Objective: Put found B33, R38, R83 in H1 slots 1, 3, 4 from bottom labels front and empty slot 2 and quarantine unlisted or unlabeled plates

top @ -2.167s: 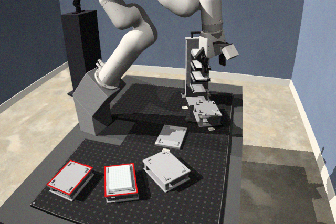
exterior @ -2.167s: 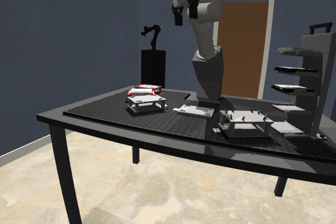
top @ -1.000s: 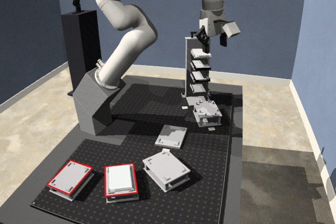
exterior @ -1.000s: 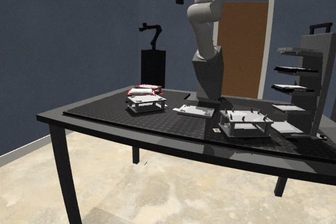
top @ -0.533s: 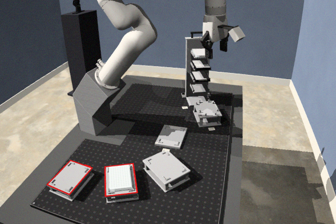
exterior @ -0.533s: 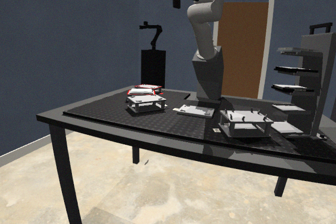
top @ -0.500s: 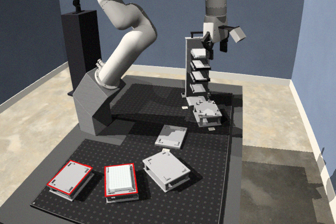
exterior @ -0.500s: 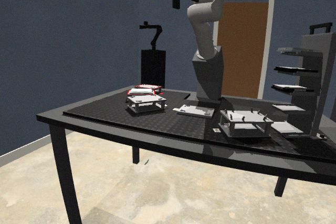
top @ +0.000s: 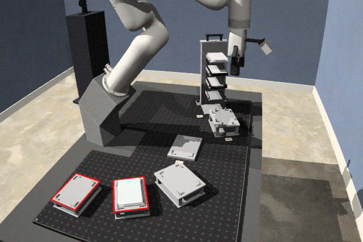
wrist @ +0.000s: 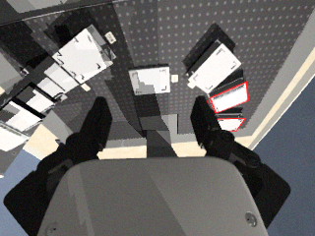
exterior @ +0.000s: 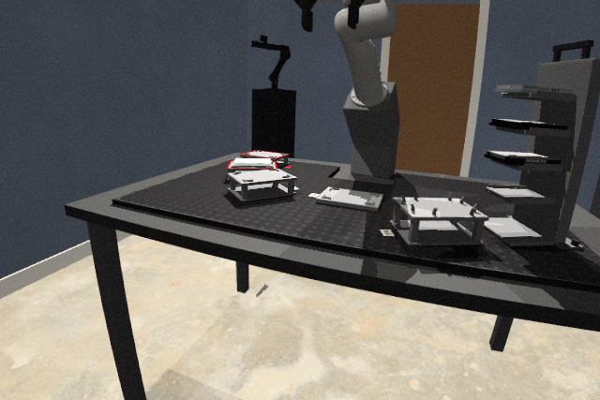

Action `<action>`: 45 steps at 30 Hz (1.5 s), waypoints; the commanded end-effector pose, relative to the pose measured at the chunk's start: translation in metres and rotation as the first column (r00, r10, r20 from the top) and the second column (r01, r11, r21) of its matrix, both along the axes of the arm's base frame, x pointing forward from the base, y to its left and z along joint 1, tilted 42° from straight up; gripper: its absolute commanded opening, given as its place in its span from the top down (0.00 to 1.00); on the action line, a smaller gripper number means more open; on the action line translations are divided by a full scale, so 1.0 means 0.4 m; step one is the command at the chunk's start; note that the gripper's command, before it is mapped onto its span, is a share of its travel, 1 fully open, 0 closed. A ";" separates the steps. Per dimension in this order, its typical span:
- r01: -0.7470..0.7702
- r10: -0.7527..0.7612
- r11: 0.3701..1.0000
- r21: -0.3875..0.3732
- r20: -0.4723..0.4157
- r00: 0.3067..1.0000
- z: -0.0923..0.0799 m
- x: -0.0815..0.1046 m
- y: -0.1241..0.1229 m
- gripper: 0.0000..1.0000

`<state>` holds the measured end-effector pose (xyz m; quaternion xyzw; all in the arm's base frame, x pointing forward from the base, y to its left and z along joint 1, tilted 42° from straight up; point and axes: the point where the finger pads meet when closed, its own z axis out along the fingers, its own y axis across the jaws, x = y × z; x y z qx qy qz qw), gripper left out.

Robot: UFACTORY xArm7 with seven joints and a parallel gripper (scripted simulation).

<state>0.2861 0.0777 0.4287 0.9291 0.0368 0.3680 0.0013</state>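
Observation:
The plate hotel H1 [top: 215,72] stands at the back of the deck and also shows in the exterior view [exterior: 542,154]. Its top shelf holds a white plate [top: 216,56]. The two shelves below hold white-topped plates with dark edges [top: 216,69] [top: 216,82]. The bottom shelf [top: 214,95] looks light grey; I cannot tell if a plate lies on it. I can read no labels. My gripper [top: 236,64] hangs in the air just right of the hotel's upper shelves, open and empty; it also shows in the exterior view [exterior: 329,8] and in the wrist view [wrist: 150,120].
Two red-edged quarantine nests stand at the front left: one bare [top: 75,191], one with a white plate [top: 130,194]. A raised nest [top: 179,183], a flat nest [top: 185,147] and a raised nest with pins [top: 224,121] in front of the hotel are bare.

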 end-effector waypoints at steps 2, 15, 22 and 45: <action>-0.129 0.129 0.980 -0.154 -0.009 0.992 -0.022 0.041 0.016 0.00; -0.356 0.353 0.843 -0.404 -0.085 0.932 -0.076 0.100 0.058 0.00; -0.485 0.479 0.695 -0.530 -0.162 0.863 -0.112 0.129 0.092 0.00; -0.698 0.690 0.145 -0.701 -0.434 0.579 -0.234 0.183 0.216 0.00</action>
